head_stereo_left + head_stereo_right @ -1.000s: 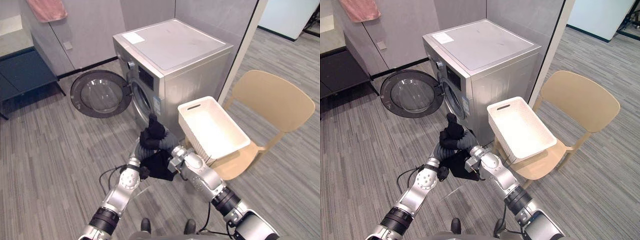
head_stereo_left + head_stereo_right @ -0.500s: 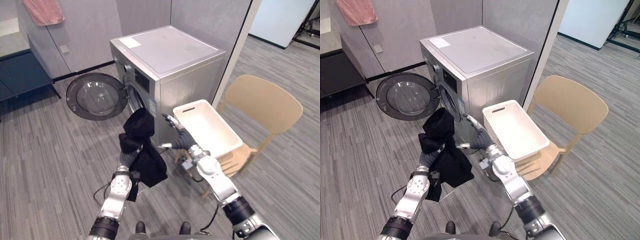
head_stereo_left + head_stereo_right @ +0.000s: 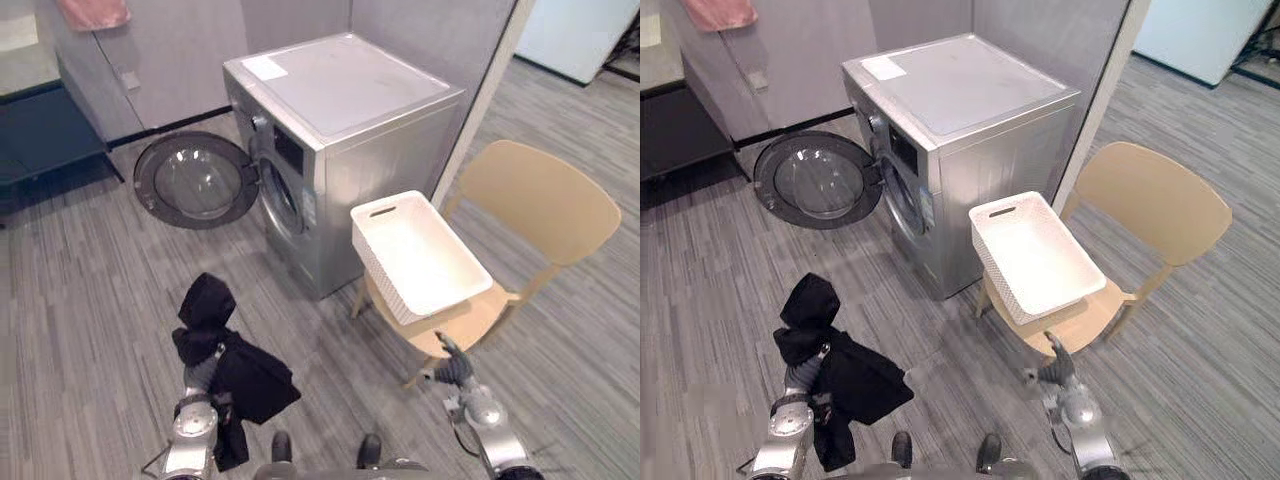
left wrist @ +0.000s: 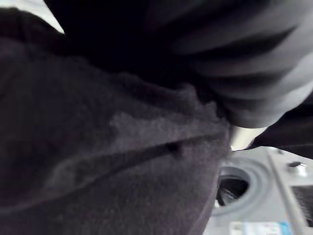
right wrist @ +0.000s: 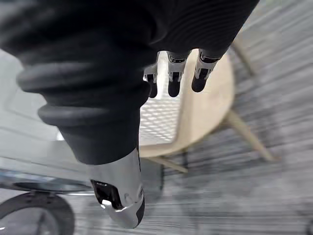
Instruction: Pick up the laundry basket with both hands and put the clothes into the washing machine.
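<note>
Well ahead of both hands stands the washer, its round door swung wide on the left hand's side and the drum mouth unblocked. Just ahead of the right hand is the chair, with open floor around it. The white basket rests on its seat, near the washer's side and apart from both hands. The black clothes drape over the left hand, bunched above it and hanging below. Its fingers are buried in cloth, nearly closed and gripping it. The right hand's fingers are straight, thumb apart, holding nothing
</note>
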Controlling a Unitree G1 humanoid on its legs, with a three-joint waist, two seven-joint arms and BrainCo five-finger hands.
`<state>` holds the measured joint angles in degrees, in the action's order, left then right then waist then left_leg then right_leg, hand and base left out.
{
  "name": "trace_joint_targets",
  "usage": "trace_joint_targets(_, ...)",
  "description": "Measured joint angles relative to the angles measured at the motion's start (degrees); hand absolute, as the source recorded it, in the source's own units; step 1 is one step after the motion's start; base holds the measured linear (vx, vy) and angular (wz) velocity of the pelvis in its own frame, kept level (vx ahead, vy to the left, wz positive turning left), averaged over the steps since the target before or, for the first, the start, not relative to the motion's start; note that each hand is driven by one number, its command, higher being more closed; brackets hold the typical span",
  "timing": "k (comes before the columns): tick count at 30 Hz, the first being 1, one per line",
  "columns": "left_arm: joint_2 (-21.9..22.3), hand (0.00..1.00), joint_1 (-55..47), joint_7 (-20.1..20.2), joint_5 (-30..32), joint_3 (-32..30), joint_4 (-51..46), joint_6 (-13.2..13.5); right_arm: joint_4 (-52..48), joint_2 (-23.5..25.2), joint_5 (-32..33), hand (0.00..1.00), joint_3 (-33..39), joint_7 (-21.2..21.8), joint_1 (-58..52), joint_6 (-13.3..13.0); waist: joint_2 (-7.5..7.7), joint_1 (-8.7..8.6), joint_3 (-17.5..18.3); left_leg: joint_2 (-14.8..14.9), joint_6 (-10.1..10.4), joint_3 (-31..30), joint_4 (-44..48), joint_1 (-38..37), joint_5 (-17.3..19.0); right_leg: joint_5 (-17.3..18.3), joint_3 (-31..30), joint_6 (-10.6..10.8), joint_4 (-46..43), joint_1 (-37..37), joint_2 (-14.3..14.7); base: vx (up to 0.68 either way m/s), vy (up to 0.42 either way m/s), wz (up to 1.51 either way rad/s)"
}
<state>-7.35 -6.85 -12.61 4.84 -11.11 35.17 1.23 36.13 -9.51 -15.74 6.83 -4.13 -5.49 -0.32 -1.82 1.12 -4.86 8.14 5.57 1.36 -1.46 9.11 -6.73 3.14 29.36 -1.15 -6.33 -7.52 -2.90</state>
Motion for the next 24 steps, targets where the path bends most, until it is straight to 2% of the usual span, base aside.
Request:
trace_joint_targets(2, 0.1, 1.0, -0.3, 0.0, 0.0, -0.5, 3.6, -0.5, 2.9, 0.7, 0.6, 0.0, 1.8, -1.4, -1.0, 0.8, 0.69, 0.11, -0.4, -0.1, -5.7, 6.3, 0.5, 1.3, 3.4, 1.5, 3.8, 0.8, -1.0, 0.2, -2.4, 0.09, 0.042, 1.18)
trace_joint_targets(3, 0.3, 1.0, -0.6, 0.0, 0.0, -0.5, 5.2, -0.7, 4.5, 0.6, 0.7, 0.0, 2.4, -2.1, -1.1, 0.8, 0.77, -0.06, -0.7, 0.2, -6.3, 10.1, 0.5, 1.5, 3.9, 1.8, 5.2, 1.5, -1.6, 0.3, -3.5, 0.13, 0.061, 0.92)
trace_joint_targets(4, 0.4, 1.0, -0.9, 0.0, 0.0, -0.6, 6.2, -0.8, 5.6, 0.6, 0.7, 0.0, 2.6, -2.4, -1.1, 0.8, 0.65, 0.25, -1.0, 0.6, -6.0, 11.5, 0.6, 1.6, 3.7, 2.0, 5.5, 2.0, -2.0, 0.3, -3.8, 0.14, 0.062, 0.49)
trace_joint_targets(6, 0.4, 1.0, -1.8, -0.1, 0.0, -1.1, 8.9, -1.0, 8.4, 0.8, 1.2, 0.0, 2.6, -2.7, -0.4, 1.0, 0.51, 1.91, -1.4, 1.1, -3.5, 12.7, 2.6, 1.9, 1.8, 2.6, 5.6, 2.6, -3.6, 0.5, -4.5, 0.12, 0.061, 0.11)
trace_joint_targets(7, 0.4, 1.0, -2.6, -0.2, 0.0, -1.4, 9.8, -1.0, 9.2, 1.6, 1.7, 0.0, 2.7, -3.4, -0.4, 0.9, 1.09, 2.82, -1.7, 0.7, -2.9, 12.8, 4.7, 1.9, 1.9, 3.3, 5.9, 3.7, -4.3, 1.6, -5.5, 0.15, 0.099, 0.22)
trace_joint_targets(8, 0.5, 1.0, -3.1, -0.2, -0.2, -1.7, 9.8, -0.9, 9.8, 2.4, 1.7, 0.0, 2.8, -3.5, -0.5, 1.0, 2.05, 2.98, -2.2, -0.3, -3.0, 12.5, 7.3, 2.2, 4.9, 5.3, 6.5, 5.5, -6.2, 2.4, -7.6, 0.15, 0.114, 0.32)
trace_joint_targets(9, 0.5, 1.0, -3.2, -0.2, -0.2, -1.8, 9.7, -0.9, 9.8, 2.8, 1.8, 0.0, 2.8, -3.4, -0.5, 0.9, 2.62, 2.97, -2.5, -0.7, -3.6, 12.6, 9.3, 2.7, 6.3, 6.4, 6.8, 6.2, -8.2, 2.5, -9.0, 0.16, 0.137, 0.5)
trace_joint_targets(10, 0.4, 1.0, -3.3, -0.2, -0.3, -1.8, 9.6, -0.9, 9.7, 3.5, 2.0, 0.0, 2.8, -3.5, -0.7, 1.0, 3.72, 2.9, -3.1, -1.4, -4.3, 12.9, 14.3, 3.3, 10.1, 8.4, 7.3, 7.3, -13.7, 2.4, -12.3, 0.21, 0.114, 0.41)
trace_joint_targets(11, 0.5, 1.0, -3.4, -0.2, -0.4, -1.7, 9.6, -0.9, 9.5, 3.8, 2.2, 0.0, 2.6, -3.4, -0.5, 1.0, 4.43, 3.05, -3.7, -1.8, -4.4, 12.5, 18.6, 4.2, 13.8, 9.0, 4.3, 6.8, -23.4, -0.1, -15.9, 0.2, 0.11, 0.36)
trace_joint_targets(12, 0.4, 1.0, -3.5, -0.2, -0.6, -1.3, 9.5, -0.9, 9.3, 3.9, 2.3, 0.0, 2.3, -3.5, -0.4, 1.1, 4.51, 2.91, -3.9, -2.2, -4.7, 12.2, 20.1, 4.2, 15.3, 8.0, 1.1, 5.2, -28.8, -2.3, -17.3, 0.2, 0.142, 0.31)
trace_joint_targets(13, 0.1, 1.0, -3.7, -0.2, -0.7, -0.4, 9.0, -0.9, 8.7, 4.3, 2.8, 0.0, 2.0, -3.5, -0.6, 1.2, 4.55, 2.52, -4.4, -2.5, -5.4, 11.1, 22.1, 3.0, 17.3, 3.0, -6.4, 1.4, -39.0, -7.1, -18.1, 0.24, 0.173, 0.35)
trace_joint_targets(14, -0.5, 1.0, -3.0, -0.3, -0.7, 0.0, 8.1, -1.0, 8.9, 5.0, 2.9, 0.0, 1.5, -3.5, -0.5, 1.3, 3.98, 2.32, -5.7, -2.5, -6.2, 9.5, 22.8, 1.5, 18.7, 5.0, -12.3, 4.3, -45.8, -11.2, -16.7, 0.36, 0.183, 0.42)
trace_joint_targets(15, -0.9, 1.0, -2.7, -0.5, -0.7, 0.3, 7.6, -1.0, 9.0, 5.7, 2.9, 0.0, 1.4, -3.4, -0.5, 1.3, 4.35, 2.04, -5.9, -2.3, -6.3, 8.5, 22.4, 0.4, 19.3, 7.7, -13.9, 5.4, -46.4, -13.1, -14.2, 0.35, 0.104, 0.39)
trace_joint_targets(17, -1.6, 1.0, -1.9, -1.2, -0.7, 0.3, 7.2, -0.9, 9.1, 6.1, 3.4, 0.0, 1.3, -3.5, 0.0, 1.2, 4.92, 0.38, -6.1, -2.7, -6.3, 6.8, 20.1, -1.8, 19.8, 9.1, -14.1, 5.5, -39.8, -15.8, -9.9, 0.37, 0.047, 0.52)
trace_joint_targets(18, -1.6, 1.0, 0.1, -1.4, -0.7, 0.3, 7.4, -0.9, 9.7, 5.7, 3.8, 0.0, 1.1, -3.6, 0.4, 1.2, 5.18, -0.58, -7.3, -3.4, -6.4, 6.1, 17.6, -4.5, 19.9, 8.1, -13.7, 5.5, -28.8, -16.9, -6.6, 0.44, 0.009, 0.56)
trace_joint_targets(19, -1.6, 1.0, 1.2, -1.4, -0.7, 0.3, 7.6, -0.9, 9.8, 5.5, 4.1, 0.0, 1.1, -3.6, 0.5, 1.3, 5.14, -0.61, -8.1, -3.5, -6.4, 5.8, 16.6, -5.8, 19.9, 6.8, -13.5, 5.6, -23.2, -17.0, -5.3, 0.48, -0.029, 0.62)
trace_joint_targets(20, -1.3, 1.0, 3.0, -1.5, -0.7, 0.2, 7.8, -0.9, 9.8, 5.4, 4.2, 0.0, 1.1, -3.6, 0.9, 1.3, 5.74, -1.29, -9.1, -4.6, -5.7, 4.7, 14.3, -8.5, 19.6, 2.2, -13.5, 6.2, -10.8, -16.8, -3.7, 0.47, -0.075, 0.65)
trace_joint_targets(21, -1.4, 1.0, 3.6, -1.5, -0.7, 0.2, 7.8, -0.8, 9.8, 5.4, 4.2, 0.0, 1.2, -3.6, 1.2, 1.4, 6.74, -2.29, -9.5, -6.1, -5.5, 3.5, 12.5, -10.5, 19.5, -1.4, -14.0, 7.4, -3.7, -16.9, -4.1, 0.5, -0.096, 0.73)
trace_joint_targets(22, -1.6, 1.0, 4.1, -1.5, -0.7, 0.2, 7.8, -0.7, 9.8, 5.3, 4.2, 0.0, 1.2, -3.6, 1.4, 1.5, 7.41, -2.84, -9.9, -7.1, -5.1, 2.8, 11.3, -12.1, 19.7, -2.9, -14.6, 7.4, -1.4, -17.2, -4.6, 0.55, -0.15, 0.79)
trace_joint_targets(23, -1.1, 1.0, 4.5, -1.4, -0.6, 0.4, 8.1, -0.7, 9.8, 4.7, 4.1, 0.0, 1.2, -3.6, 1.4, 1.9, 7.8, -3.53, -9.8, -7.1, -3.8, 1.2, 9.7, -15.0, 20.8, -8.8, -16.8, 4.6, -2.5, -17.4, -4.3, 0.6, -0.177, 0.61)
trace_joint_targets(24, -0.1, 1.0, 4.8, -1.4, -0.1, 0.4, 8.1, -0.7, 9.2, 4.1, 3.9, 0.0, 1.2, -3.6, 1.7, 1.9, 5.61, -3.83, -9.6, -5.2, -2.8, 0.1, 9.3, -16.0, 21.4, -10.3, -17.4, 2.5, -5.5, -17.8, -2.7, 0.6, -0.172, 0.48)
